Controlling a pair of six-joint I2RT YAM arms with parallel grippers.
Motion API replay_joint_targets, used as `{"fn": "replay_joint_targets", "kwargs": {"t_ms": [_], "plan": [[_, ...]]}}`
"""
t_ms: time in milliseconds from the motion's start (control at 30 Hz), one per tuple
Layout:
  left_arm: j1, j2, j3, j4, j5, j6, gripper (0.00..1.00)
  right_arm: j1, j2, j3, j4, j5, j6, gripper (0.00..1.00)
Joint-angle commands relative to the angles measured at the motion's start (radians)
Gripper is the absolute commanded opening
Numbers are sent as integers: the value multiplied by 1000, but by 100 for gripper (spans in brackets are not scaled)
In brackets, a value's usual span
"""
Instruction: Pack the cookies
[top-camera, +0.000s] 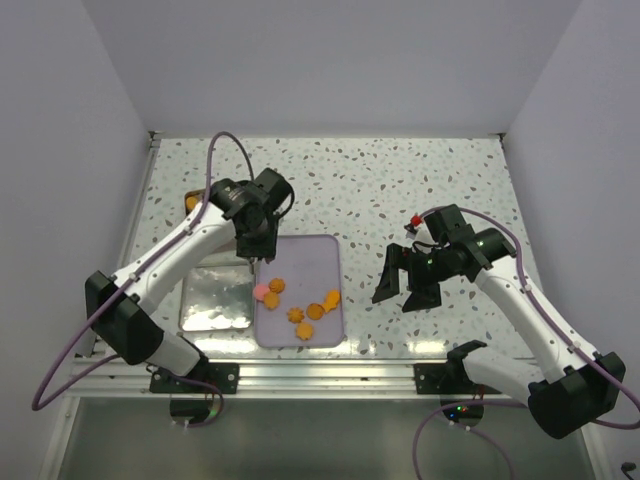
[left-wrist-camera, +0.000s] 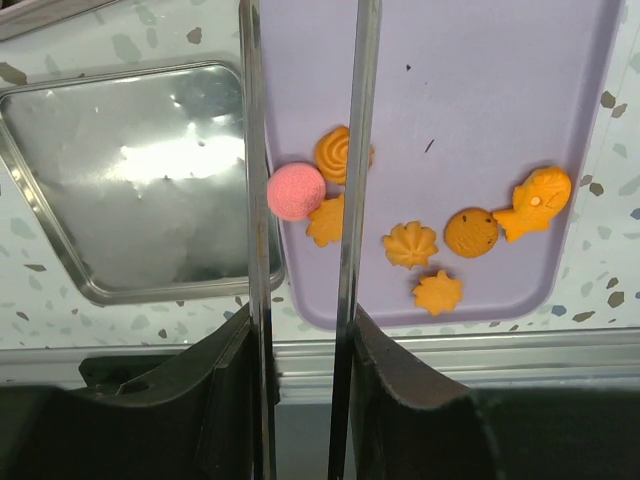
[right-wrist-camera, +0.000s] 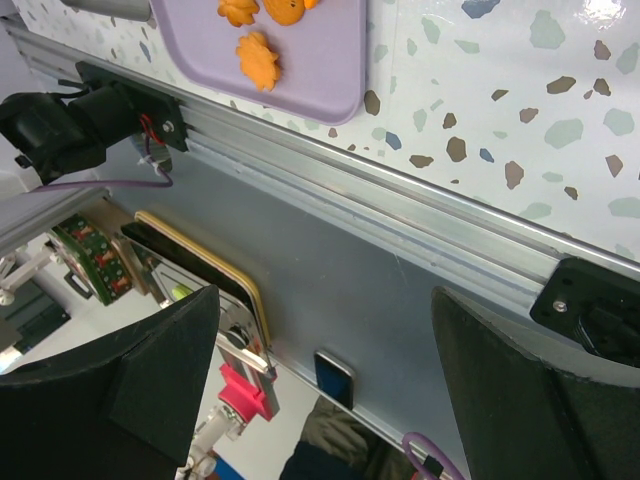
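Left pincer (left-wrist-camera: 300, 330) clamped on metal tongs (left-wrist-camera: 352, 150), blades astride pink cookie (left-wrist-camera: 296, 191): likely light, brittle; pinch gently at edges. Right pincer (right-wrist-camera: 325, 340) wide open, empty.

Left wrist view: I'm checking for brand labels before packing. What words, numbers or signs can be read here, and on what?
None can be read in this view.
The lilac plastic tray, the orange and pink cookies, the shiny square metal tin and the long metal tongs show no lettering.
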Motion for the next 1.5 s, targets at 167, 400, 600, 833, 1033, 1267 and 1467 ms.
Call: {"fn": "replay_joint_targets", "kwargs": {"t_ms": [167,400,600,833,1033,1267,1467], "plan": [[121,-114,-23,-45,-33,30,37,2,-11,26,-3,1,-21,90],[203,-136,-70,-41,-33,79,37,4,-7,23,-2,-10,-21,90],[203,-143,-151,18,-4,74,37,4,-11,22,-3,-10,-22,90],[204,-139,-193,58,-20,76,41,4,-13,22,-9,-7,-25,90],[203,-125,-190,81,-33,74,41,4,-7,25,-9,-10,-27,90],[203,-108,-178,83,-32,79,55,4,-8,25,-11,-7,-28,90],[204,-108,-158,66,-41,79,61,4,-5,19,-3,-8,-25,90]]}}
